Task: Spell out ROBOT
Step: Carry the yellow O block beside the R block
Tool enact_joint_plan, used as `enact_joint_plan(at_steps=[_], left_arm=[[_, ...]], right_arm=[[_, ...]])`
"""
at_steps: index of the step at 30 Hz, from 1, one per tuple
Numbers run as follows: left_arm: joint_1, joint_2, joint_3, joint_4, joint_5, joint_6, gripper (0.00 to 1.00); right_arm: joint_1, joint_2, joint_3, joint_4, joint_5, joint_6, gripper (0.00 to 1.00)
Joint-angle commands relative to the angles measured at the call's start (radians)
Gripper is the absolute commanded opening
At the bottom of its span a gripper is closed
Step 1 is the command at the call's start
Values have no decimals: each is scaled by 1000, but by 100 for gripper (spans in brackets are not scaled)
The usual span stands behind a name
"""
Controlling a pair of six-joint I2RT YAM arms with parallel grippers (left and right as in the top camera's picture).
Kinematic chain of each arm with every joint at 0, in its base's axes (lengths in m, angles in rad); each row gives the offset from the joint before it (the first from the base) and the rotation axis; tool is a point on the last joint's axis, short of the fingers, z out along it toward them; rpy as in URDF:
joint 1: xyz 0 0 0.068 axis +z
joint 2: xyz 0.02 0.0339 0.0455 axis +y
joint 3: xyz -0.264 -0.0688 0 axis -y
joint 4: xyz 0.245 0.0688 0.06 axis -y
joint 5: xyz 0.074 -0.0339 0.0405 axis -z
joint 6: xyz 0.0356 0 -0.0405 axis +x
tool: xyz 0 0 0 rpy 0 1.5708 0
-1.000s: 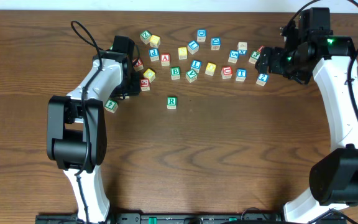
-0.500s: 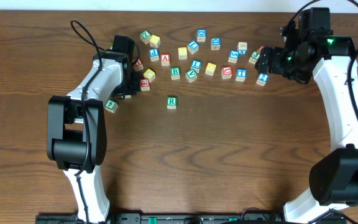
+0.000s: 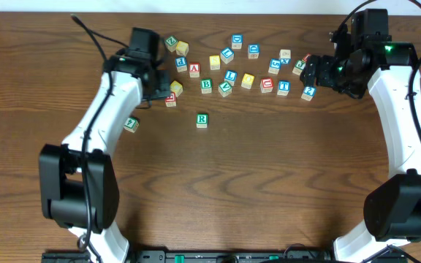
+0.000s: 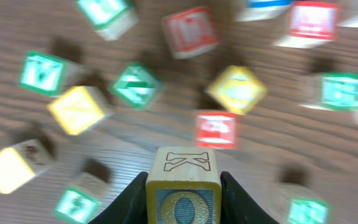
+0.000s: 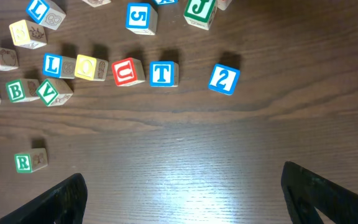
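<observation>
We see the left gripper [image 4: 183, 200] clenched on a wooden block [image 4: 182, 167]. Its two dark fingers [image 4: 132, 200] press the sides of the block, whose top face shows a K in outline and whose face toward the camera shows a yellow O on blue. In the overhead view this gripper [image 3: 159, 82] is at the left end of the scattered letter blocks, toward the far side of the table [image 3: 269, 183]. The blocks under it are blurred in the wrist view and we cannot read them. The green R block [image 3: 202, 119] stands alone, apart from the group and nearer to the robot. The green B block [image 3: 206, 85] lies in the group just behind it. The blue T block [image 3: 283, 87] is further right, just beside a red U block [image 5: 128, 71], with a blue 2 block [image 5: 222, 79] near its other side. The right gripper [image 5: 185, 199] is released, its fingers wide apart over bare wood, near the right end of the group.
</observation>
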Motion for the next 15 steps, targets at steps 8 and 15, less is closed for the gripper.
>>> enact_joint_plan(at_steps=[8, 15], left_arm=[[-273, 5, 16, 27, 27, -92, 31], [-378, 27, 16, 70, -20, -142, 31]], right_arm=[[5, 9, 16, -4, 11, 11, 94], [5, 9, 16, -5, 11, 11, 94]])
